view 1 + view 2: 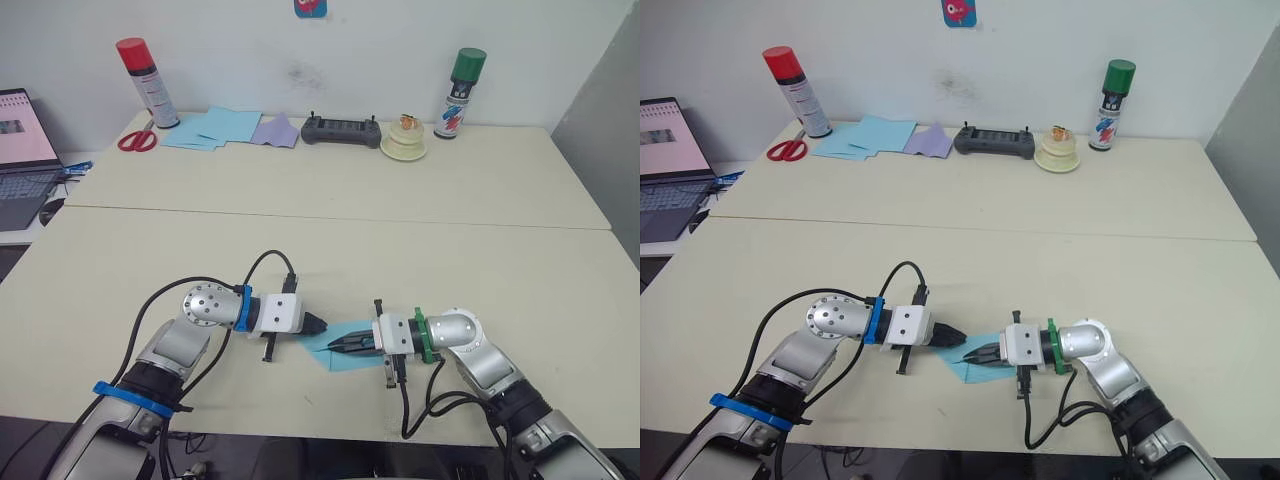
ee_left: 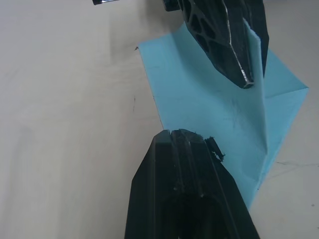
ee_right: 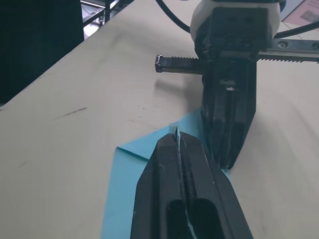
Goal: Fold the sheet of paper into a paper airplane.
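The sheet of paper [image 1: 342, 356] is light blue and lies creased on the near part of the table, between my two grippers. My right gripper [image 1: 333, 347] is shut on a flap of it, and a thin paper edge shows between its fingers [image 3: 169, 149]. In the left wrist view this flap stands up along the right fingers [image 2: 224, 45] above the flat part of the sheet [image 2: 199, 104]. My left gripper [image 1: 321, 325] is shut, with its tip [image 2: 179, 137] down at the sheet's left edge. The two tips are nearly touching.
Along the table's far edge stand a red-capped spray can [image 1: 146, 82], red scissors [image 1: 137, 140], a pile of blue sheets [image 1: 212, 127], a lavender sheet [image 1: 274, 131], a black controller [image 1: 341, 129], a small dish [image 1: 404, 145] and a green-capped can [image 1: 459, 93]. A laptop [image 1: 22, 150] sits far left.
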Controlling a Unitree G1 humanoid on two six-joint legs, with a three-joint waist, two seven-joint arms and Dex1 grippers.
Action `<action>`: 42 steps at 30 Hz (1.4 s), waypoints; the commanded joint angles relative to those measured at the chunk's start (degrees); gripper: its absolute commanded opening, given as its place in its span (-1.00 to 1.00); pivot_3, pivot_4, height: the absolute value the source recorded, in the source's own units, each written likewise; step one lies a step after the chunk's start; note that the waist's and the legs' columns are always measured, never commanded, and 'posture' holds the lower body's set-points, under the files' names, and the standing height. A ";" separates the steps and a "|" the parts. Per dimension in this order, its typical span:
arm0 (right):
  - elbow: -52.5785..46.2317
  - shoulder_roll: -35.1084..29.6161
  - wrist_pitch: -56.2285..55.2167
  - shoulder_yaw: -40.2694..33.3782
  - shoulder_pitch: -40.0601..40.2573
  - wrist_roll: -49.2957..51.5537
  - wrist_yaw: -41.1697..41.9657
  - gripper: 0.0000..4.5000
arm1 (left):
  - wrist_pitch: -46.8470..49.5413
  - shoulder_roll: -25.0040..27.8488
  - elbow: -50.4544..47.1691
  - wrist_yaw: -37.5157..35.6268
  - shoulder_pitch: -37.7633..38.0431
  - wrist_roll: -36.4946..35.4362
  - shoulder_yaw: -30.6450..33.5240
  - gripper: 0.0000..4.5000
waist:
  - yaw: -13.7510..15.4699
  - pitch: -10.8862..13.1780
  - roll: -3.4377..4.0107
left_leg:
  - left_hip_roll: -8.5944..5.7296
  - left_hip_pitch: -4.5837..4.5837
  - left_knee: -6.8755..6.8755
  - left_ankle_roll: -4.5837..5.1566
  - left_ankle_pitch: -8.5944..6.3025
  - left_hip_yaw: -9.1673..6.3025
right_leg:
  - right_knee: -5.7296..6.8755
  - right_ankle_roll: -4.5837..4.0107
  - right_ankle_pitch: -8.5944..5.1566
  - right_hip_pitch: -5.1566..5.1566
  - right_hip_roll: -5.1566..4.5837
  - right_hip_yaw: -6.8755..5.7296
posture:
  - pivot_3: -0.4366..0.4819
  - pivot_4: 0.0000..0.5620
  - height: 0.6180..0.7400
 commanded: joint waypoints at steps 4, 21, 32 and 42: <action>-0.79 2.01 1.72 -1.92 -3.93 -1.23 -3.69 -0.99 | -0.10 0.42 1.02 -1.17 0.86 1.20 -1.18 -1.00 | -0.01 0.00 0.00 | 0.01 0.01 0.00 0.00 0.00 -0.01 | 0.00 0.00 0.00 0.00 0.00 -0.01 | -0.05 -0.47 1.00; -1.91 2.11 11.37 -0.36 -4.14 -3.17 -2.36 -0.99 | -0.69 1.27 1.20 -1.83 1.49 0.41 -0.07 -1.00 | -0.03 0.00 0.01 | 0.04 0.01 -0.02 0.00 0.00 0.01 | 0.00 -0.02 0.01 -0.02 0.01 0.00 | -0.05 -0.47 1.00; -4.61 1.76 16.67 -0.54 -3.48 -1.91 -1.73 -0.99 | 7.40 3.12 -0.96 -0.12 -1.36 -5.91 6.87 -1.00 | -0.15 0.04 0.07 | 0.09 -0.02 -0.05 0.00 0.00 -0.03 | 0.01 0.04 -0.03 -0.08 0.10 -0.04 | -0.05 -0.47 1.00; -4.21 1.83 17.20 -0.71 -3.46 -2.30 -1.72 -0.99 | 15.78 5.11 -20.20 -0.97 6.29 -10.36 7.02 -1.00 | -0.20 0.06 0.08 | 0.10 -0.09 -0.12 0.00 0.00 0.00 | -0.04 0.00 0.00 -0.13 0.01 0.00 | -0.05 -0.47 1.00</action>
